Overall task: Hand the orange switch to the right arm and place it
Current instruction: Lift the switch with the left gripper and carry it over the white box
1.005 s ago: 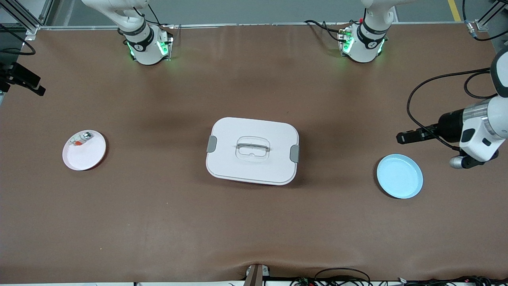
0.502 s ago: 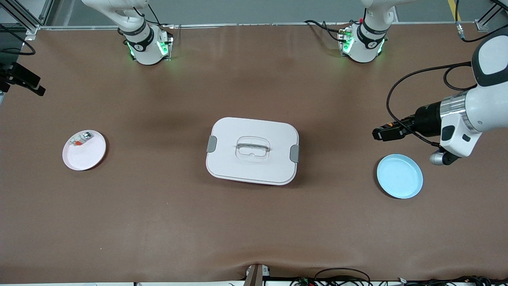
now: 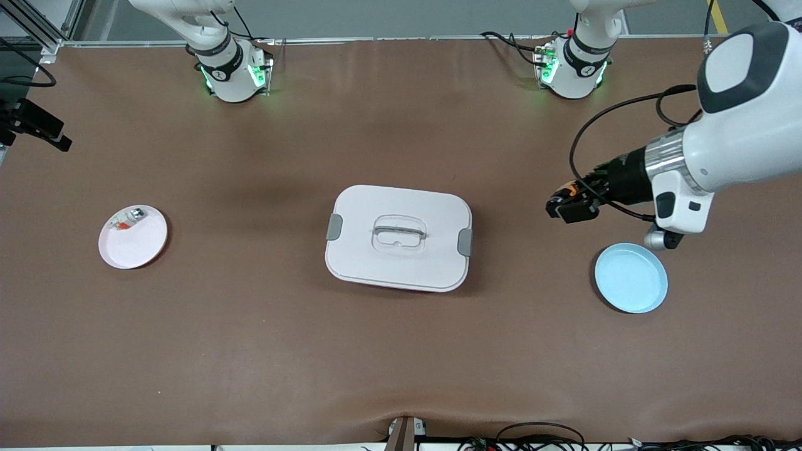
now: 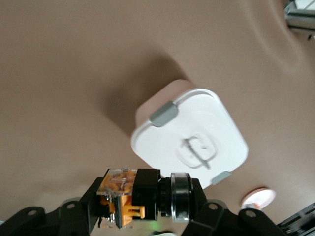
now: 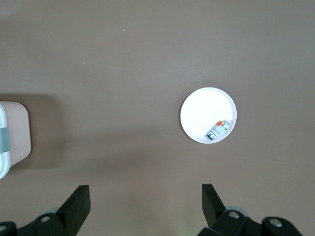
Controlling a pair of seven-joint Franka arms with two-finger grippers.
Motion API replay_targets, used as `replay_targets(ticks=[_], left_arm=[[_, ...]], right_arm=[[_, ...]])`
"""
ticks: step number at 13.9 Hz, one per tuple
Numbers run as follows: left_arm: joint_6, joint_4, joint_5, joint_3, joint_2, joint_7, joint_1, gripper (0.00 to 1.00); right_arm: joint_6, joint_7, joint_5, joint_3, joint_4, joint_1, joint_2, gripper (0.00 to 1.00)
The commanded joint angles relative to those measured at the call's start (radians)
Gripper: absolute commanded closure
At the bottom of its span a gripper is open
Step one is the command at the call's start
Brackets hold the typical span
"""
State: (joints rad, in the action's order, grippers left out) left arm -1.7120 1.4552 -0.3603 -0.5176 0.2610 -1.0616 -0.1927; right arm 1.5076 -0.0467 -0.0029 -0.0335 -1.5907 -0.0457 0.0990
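My left gripper (image 3: 567,207) is shut on the orange switch (image 3: 569,187) and holds it in the air over bare table, between the white lidded box (image 3: 398,250) and the blue plate (image 3: 631,279). In the left wrist view the orange switch (image 4: 133,194) lies crosswise between the fingers of the left gripper (image 4: 145,202): a black body, an orange and clear end, a silver ring. My right gripper (image 5: 145,191) is open and empty, high over the table near the pink plate (image 5: 199,113). Its tip shows at the left edge of the front view.
The pink plate (image 3: 141,244) at the right arm's end holds a small whitish-grey part with a red-orange bit (image 3: 127,219). The white box with grey clips and a handle sits mid-table. Both arm bases stand along the table's top edge.
The left arm has swung in from the table's end toward the middle, carrying the switch past the blue plate. The right arm has not visibly moved.
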Motion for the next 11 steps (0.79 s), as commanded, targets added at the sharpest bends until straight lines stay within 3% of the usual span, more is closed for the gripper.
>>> replay_targets(ticks=[1, 11], left_arm=[[-0.058, -0.009, -0.009, -0.019, 0.004, -0.115, 0.035, 0.64], [-0.330, -0.009, -0.002, -0.018, 0.047, -0.685, 0.274, 0.64]], right_arm=[[0.008, 0.010, 0.003, 0.010, -0.020, -0.010, 0.024, 0.00], [0.008, 0.010, 0.003, 0.014, -0.020, -0.010, 0.024, 0.00]])
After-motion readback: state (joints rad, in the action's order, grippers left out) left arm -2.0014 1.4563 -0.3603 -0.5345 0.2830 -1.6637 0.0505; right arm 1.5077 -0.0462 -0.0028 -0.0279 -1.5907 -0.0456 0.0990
